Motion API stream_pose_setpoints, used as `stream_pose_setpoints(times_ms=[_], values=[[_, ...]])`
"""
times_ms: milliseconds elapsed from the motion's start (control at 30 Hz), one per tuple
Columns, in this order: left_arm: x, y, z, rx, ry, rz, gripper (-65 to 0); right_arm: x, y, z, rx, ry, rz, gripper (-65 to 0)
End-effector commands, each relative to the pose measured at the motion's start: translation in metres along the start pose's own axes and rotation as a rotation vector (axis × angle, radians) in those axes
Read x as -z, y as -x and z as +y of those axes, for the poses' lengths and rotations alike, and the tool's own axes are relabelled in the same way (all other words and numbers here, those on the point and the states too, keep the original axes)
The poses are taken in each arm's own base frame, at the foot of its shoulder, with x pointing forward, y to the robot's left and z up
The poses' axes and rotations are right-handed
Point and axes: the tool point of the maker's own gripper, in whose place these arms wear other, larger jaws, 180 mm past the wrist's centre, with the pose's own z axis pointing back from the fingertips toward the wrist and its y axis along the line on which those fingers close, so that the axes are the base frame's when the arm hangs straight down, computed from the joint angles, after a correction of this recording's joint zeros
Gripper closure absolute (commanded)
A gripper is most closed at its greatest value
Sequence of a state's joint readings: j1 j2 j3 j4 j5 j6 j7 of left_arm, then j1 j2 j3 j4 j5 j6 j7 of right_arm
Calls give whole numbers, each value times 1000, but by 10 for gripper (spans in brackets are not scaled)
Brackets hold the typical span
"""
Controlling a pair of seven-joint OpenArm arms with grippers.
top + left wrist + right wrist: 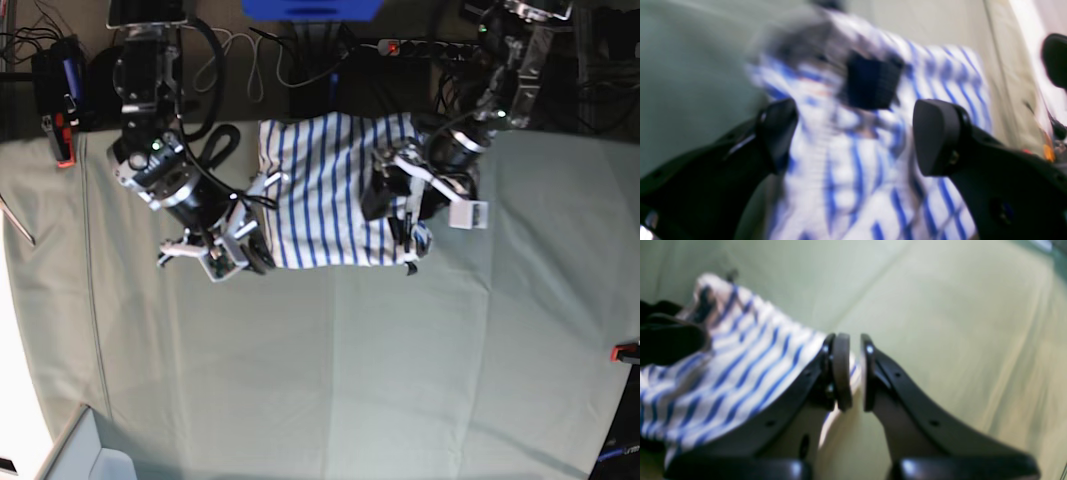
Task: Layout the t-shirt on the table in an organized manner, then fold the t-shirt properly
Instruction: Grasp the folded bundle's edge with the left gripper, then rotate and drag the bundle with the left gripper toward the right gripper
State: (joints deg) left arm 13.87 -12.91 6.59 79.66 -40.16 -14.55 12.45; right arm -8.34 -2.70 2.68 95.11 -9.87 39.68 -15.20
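Observation:
The t-shirt point(330, 190), white with blue stripes, lies bunched at the far middle of the table point(330, 380). In the base view my right gripper point(254, 256) sits at the shirt's near-left corner. Its wrist view shows the right gripper point(855, 371) nearly shut, with nothing pinched between the pads. My left gripper point(398, 215) hovers over the shirt's right edge. In the blurred left wrist view the left gripper point(857, 136) is open, with the t-shirt point(846, 173) under and between the fingers point(937, 136). A dark patch point(872, 81) shows on the fabric.
Red clamps hold the cloth at the left edge point(62, 140) and the right edge point(625, 351). Cables and a power strip point(400, 46) lie behind the table's far edge. A pale box corner point(90, 455) stands at the near left.

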Motion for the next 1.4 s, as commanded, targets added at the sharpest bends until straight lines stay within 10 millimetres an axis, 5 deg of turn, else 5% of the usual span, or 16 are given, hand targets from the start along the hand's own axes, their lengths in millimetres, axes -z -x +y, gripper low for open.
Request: stream_pose_setpoints(times_ms=[0, 233, 533, 733, 1067, 1233, 1367], values=[[0, -13, 4, 4, -6, -40, -521, -5, -23, -12, -15, 23, -79, -46], [-10, -1, 13, -24, -35, -25, -521, -28, -10, -39, -4, 117, -55, -46], [-12, 12, 39, -52, -105, 3, -521, -32, -5, -41, 4, 127, -43, -46], [14, 22, 25, -27, -54, 59, -505, -33, -4, -42, 1, 130, -42, -46], [34, 24, 41, 0, -75, 112, 0, -59, 0, -90, 15, 278, -35, -46], [58, -8, 36, 81, -41, 100, 0, -69, -1, -108, 20, 333, -42, -46], [94, -33, 5, 251, 49, 143, -2, -71, 1, -110, 23, 341, -37, -46]])
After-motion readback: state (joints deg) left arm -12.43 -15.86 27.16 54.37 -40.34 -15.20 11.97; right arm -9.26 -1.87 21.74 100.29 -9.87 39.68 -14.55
